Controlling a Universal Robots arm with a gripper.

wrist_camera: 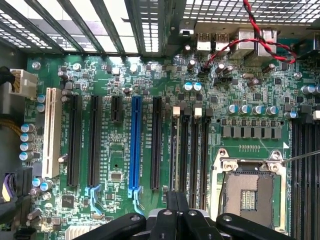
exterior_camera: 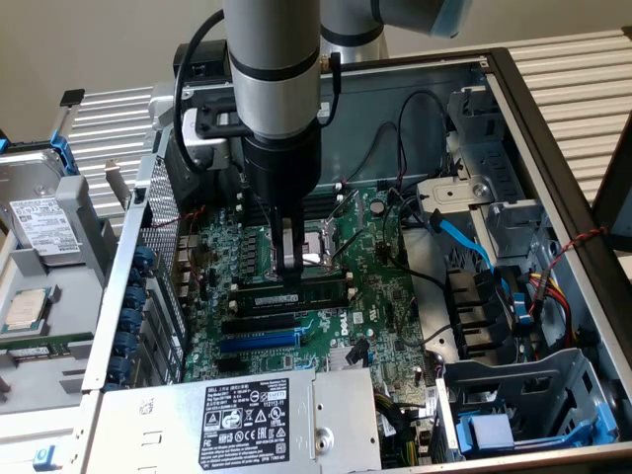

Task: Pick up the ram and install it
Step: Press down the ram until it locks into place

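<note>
Where end effector (exterior_camera: 288, 265) presses: ram (exterior_camera: 296, 293).

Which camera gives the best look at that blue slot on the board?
The wrist view: the blue slot shows full length, straight on, between black slots. The exterior view shows the blue slot obliquely.

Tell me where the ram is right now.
In the exterior view, the ram lies along a black memory slot mid-motherboard, directly beneath the gripper, between the CPU socket and the blue expansion slot.
</note>
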